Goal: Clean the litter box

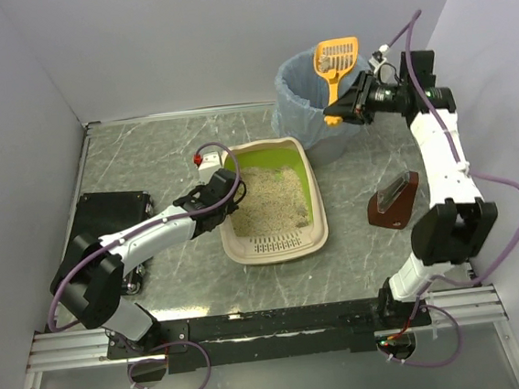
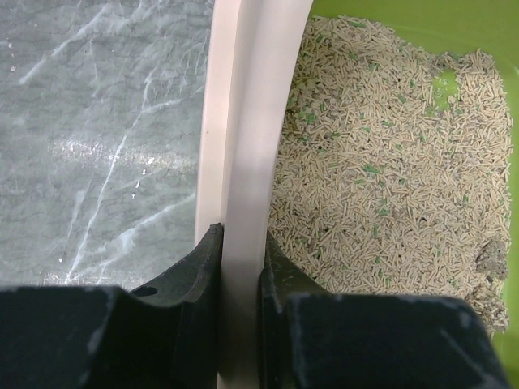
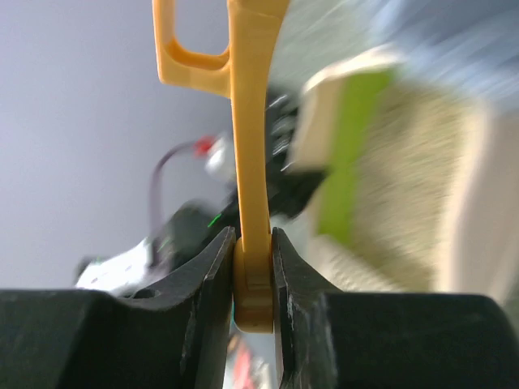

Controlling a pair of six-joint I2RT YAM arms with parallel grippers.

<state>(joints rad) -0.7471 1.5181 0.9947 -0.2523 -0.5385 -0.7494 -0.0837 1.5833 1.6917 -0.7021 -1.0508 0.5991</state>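
Observation:
The litter box [image 1: 315, 213], cream rim, lime-green inner wall, beige litter, sits mid-table. My left gripper [image 1: 221, 196] is shut on its left rim [image 2: 243, 162], one finger outside and one inside over the litter [image 2: 389, 162]. A grey clump [image 2: 491, 258] lies at the right of the litter. My right gripper [image 1: 336, 112] is shut on the handle of the orange slotted scoop [image 1: 335, 57], holding it upright over the grey bin with the light-blue bag [image 1: 298, 94]. In the right wrist view the scoop handle [image 3: 253, 162] stands between my fingers, with the litter box [image 3: 357, 154] blurred behind.
A brown wedge-shaped holder [image 1: 394, 200] stands on the table right of the litter box. A black block [image 1: 110, 213] lies at the left by my left arm. Grey walls close in the table at back, left and right.

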